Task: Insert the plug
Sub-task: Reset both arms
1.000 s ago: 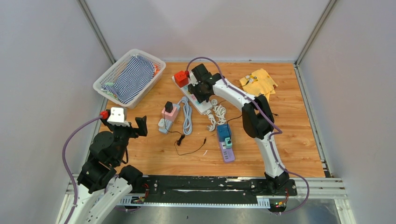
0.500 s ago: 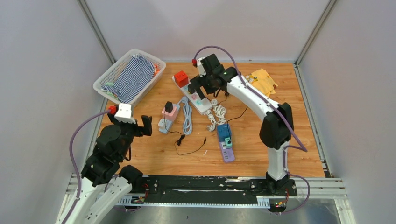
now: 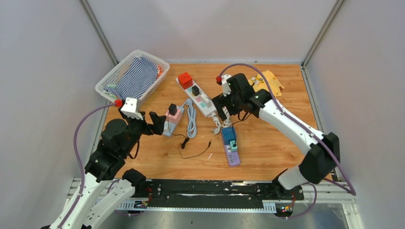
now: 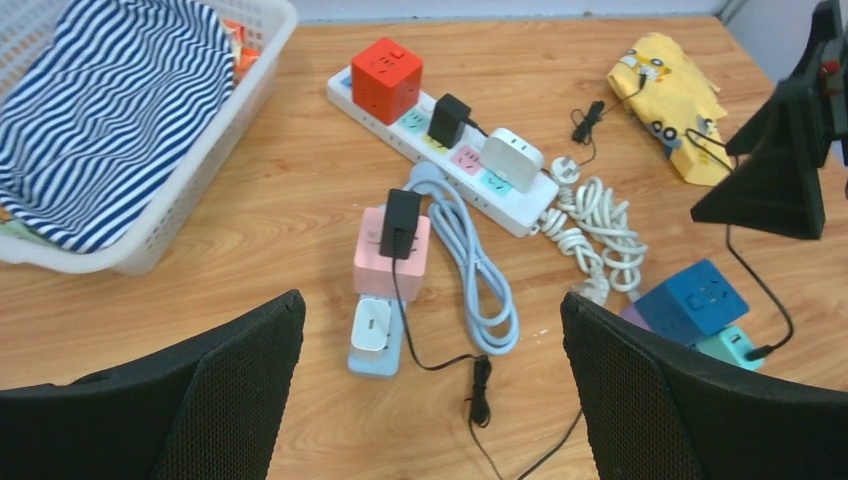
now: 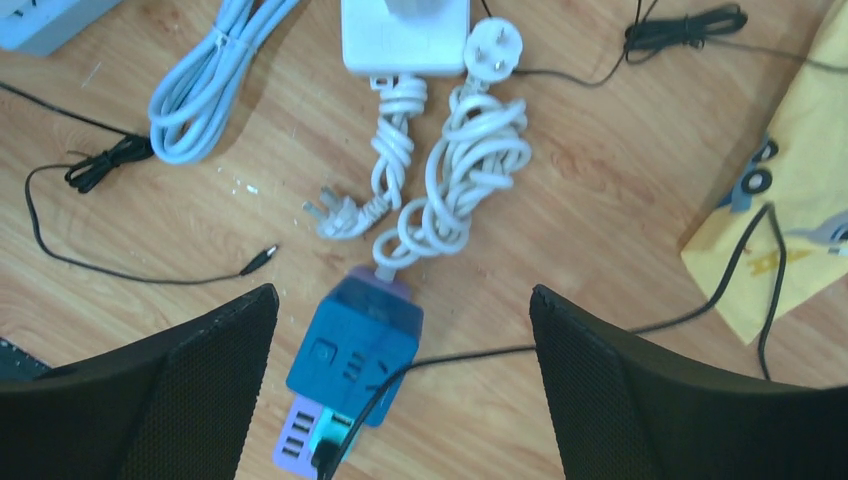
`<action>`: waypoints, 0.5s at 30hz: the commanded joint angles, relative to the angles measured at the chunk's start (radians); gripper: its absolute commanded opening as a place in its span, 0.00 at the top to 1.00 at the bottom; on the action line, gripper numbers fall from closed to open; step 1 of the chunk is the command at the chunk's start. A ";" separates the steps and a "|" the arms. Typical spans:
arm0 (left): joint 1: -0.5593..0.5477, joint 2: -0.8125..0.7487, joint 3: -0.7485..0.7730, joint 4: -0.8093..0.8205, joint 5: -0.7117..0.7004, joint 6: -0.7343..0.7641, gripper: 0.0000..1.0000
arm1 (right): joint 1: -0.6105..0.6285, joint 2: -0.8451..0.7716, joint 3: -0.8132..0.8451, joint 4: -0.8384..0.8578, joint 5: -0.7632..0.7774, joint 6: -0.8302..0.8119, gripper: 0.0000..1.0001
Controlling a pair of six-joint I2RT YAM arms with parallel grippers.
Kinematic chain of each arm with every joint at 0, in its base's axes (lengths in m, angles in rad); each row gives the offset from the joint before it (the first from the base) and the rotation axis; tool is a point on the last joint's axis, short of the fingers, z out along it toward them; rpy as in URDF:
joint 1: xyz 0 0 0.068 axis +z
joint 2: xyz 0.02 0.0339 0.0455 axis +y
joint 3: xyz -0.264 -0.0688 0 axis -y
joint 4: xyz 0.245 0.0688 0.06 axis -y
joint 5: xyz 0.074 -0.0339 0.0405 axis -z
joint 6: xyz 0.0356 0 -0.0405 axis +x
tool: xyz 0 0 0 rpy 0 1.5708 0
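On the white strip [image 4: 463, 160] sit one red cube [image 4: 385, 78], one black plug [image 4: 449, 120]; left pincer [image 4: 430, 310] and right pincer [image 5: 402, 295] gape empty.

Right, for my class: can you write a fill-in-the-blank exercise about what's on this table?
The striped cloth lies in the white ____.
The cube on the end of the power strip is ____.
One black charger sits on top of a ____ block.
The left arm's fingers stand ____.
Missing words: basket, red, pink, open.
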 commanded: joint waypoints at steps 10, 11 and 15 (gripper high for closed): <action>0.004 -0.013 -0.072 0.126 0.111 -0.161 0.00 | 0.007 -0.619 -0.460 0.172 0.053 0.128 0.04; 0.004 -0.023 -0.085 0.141 0.119 -0.172 0.00 | 0.008 -0.664 -0.487 0.183 0.044 0.139 0.04; 0.004 -0.051 -0.130 0.191 0.149 -0.204 0.00 | 0.008 -0.815 -0.589 0.248 0.000 0.177 0.04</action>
